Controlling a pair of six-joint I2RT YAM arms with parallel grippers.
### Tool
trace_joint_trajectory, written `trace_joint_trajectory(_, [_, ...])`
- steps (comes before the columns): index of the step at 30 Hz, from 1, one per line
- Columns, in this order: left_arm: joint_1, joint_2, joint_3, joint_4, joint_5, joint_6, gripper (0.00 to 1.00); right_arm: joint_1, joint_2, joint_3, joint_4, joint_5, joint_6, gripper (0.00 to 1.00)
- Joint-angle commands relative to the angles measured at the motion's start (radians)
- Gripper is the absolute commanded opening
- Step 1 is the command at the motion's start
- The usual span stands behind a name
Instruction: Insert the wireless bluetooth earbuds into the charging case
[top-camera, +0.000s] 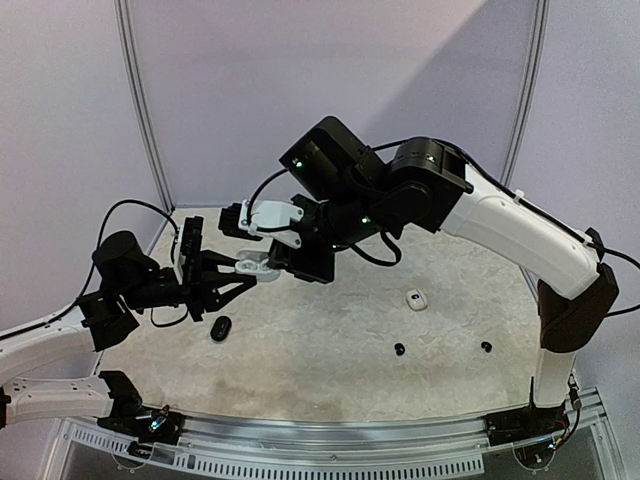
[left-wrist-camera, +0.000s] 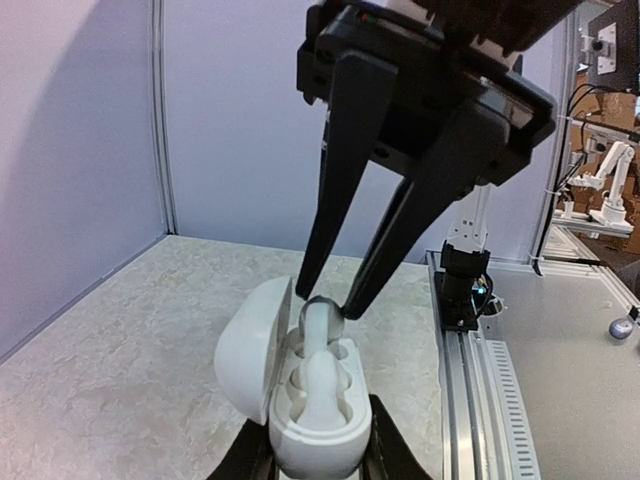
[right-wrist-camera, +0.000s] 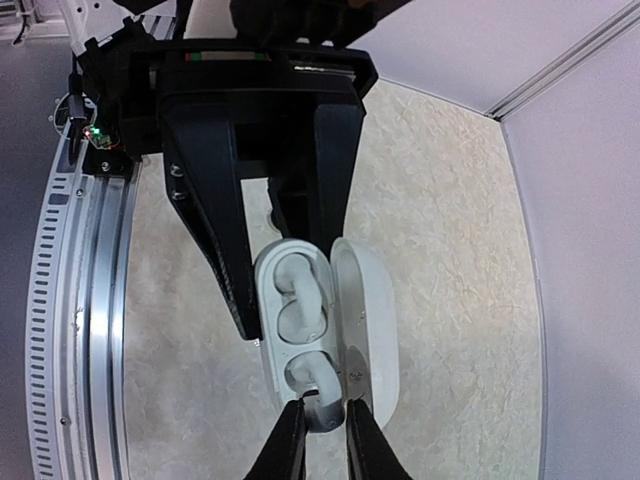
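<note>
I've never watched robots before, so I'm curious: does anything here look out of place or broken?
Nothing looks broken or spilled. Two black earbuds lie loose on the table, apart from the black case; the white earbud between the right fingers looks not fully seated in the white case.

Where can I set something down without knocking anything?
The widest bare stretch of table lies mid-front, between the black case and the nearest black earbud. Right of it, a white case and another black earbud leave smaller gaps. The far left is crowded around the held open case.
</note>
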Motion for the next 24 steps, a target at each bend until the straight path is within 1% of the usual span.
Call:
trace_joint_trajectory(1, [-0.003,-0.002,0.019,0.021,0.034,0.022,0.00,-0.006,0.031,0.027,-0.059,-0.017,-0.003,0.13])
trace_joint_trajectory(4, [-0.004,-0.001,0.021,0.021,0.042,0.026,0.00,-0.006,0.028,0.027,-0.056,-0.020,-0.003,0.09])
trace_joint_trajectory(7, [-0.008,-0.001,0.022,0.021,0.049,0.032,0.00,-0.007,0.026,0.027,-0.055,-0.025,-0.003,0.08])
trace_joint_trajectory(8, [-0.010,-0.001,0.021,0.020,0.053,0.036,0.00,-0.006,0.025,0.027,-0.053,-0.028,-0.002,0.09])
trace_joint_trajectory(10, [-0.013,0.002,0.024,0.020,0.057,0.043,0.00,-0.006,0.027,0.027,-0.044,-0.030,0.000,0.13])
trace_joint_trajectory(20, [-0.021,0.005,0.028,0.013,0.064,0.054,0.00,-0.005,0.038,0.027,-0.038,-0.032,-0.002,0.12])
trace_joint_trajectory(24, [-0.026,0.009,0.029,0.016,0.065,0.062,0.00,-0.006,0.046,0.035,-0.033,-0.026,-0.002,0.17])
